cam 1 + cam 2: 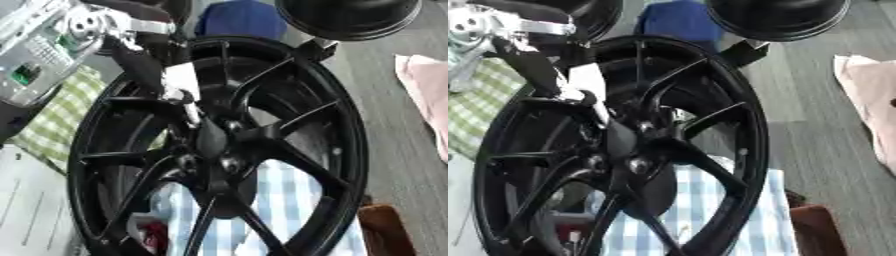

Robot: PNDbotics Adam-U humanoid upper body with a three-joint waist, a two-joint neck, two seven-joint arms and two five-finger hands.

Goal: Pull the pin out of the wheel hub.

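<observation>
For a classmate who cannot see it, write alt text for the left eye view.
A large black spoked alloy wheel fills the view, lying flat. The robot's left hand, black with a white patch, reaches down from the upper left to the wheel hub. A blue and white checked cloth shows behind the spokes.

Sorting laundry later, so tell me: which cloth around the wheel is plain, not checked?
The pink cloth at far right; the green cloth and the blue cloth are both checked.

Wheel hub (214,145) bottom cut off; pin indiscernible.
</observation>
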